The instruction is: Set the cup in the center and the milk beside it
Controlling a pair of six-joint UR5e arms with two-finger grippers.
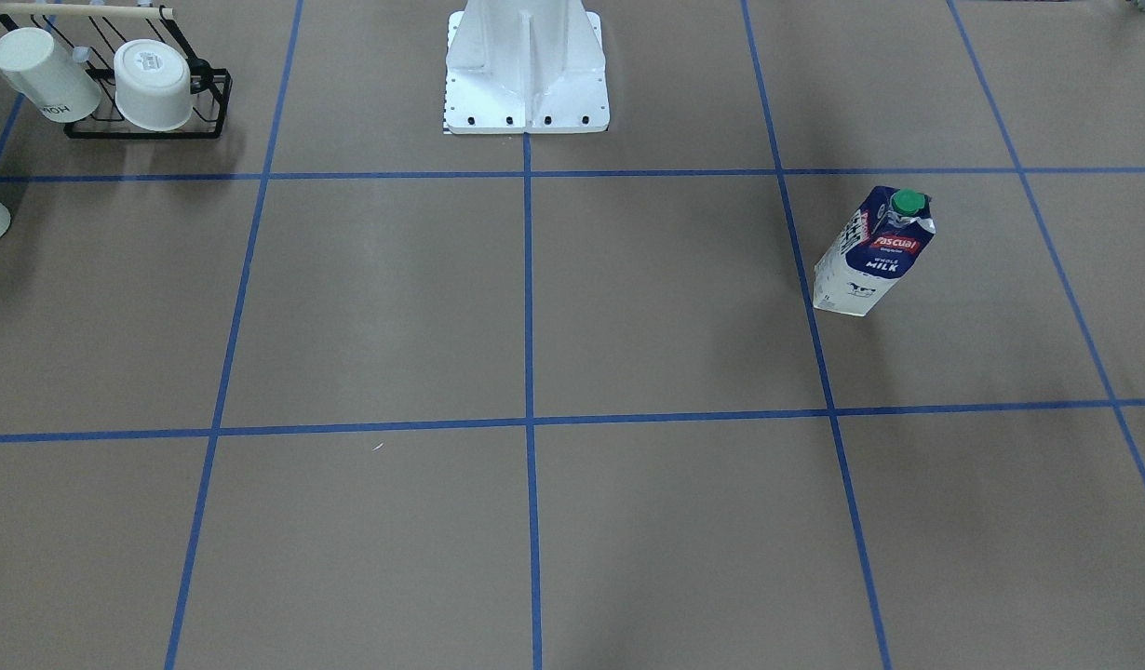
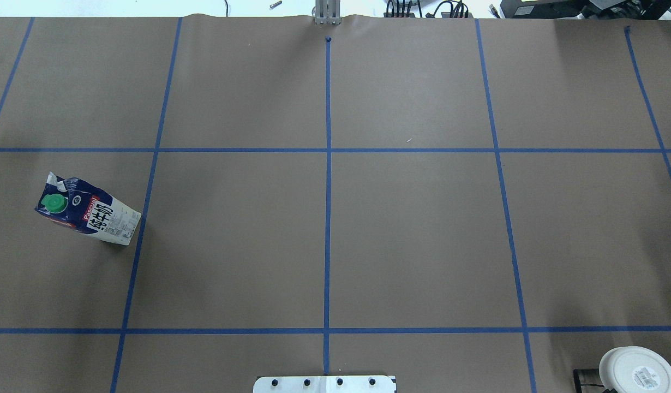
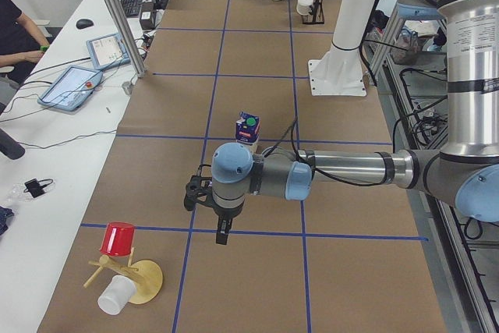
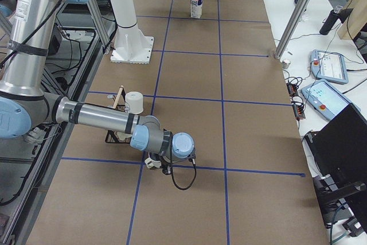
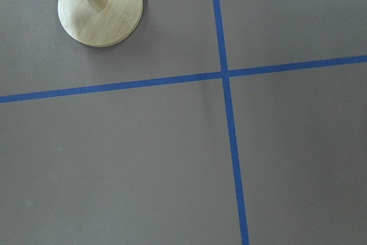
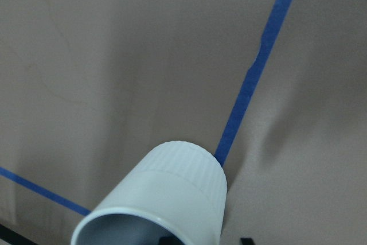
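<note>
Far to the robot's right of the center cross (image 2: 328, 150), the right gripper (image 4: 156, 164) is at the rim of the cup (image 6: 172, 193), light, rigid, breakable and tilted in the air, while the milk (image 2: 87, 210), likely heavier and best squeezed mid-body, stands upright far to the cross's left.

Left arm (image 3: 343, 168): forearm level, stretched out, wrist bent down.
Left gripper (image 3: 222, 233): points down; jaw state unclear.
Right arm (image 4: 97, 117): forearm low, stretched out.
Right gripper (image 4: 159, 166): under wrist; jaw state unclear.
</note>
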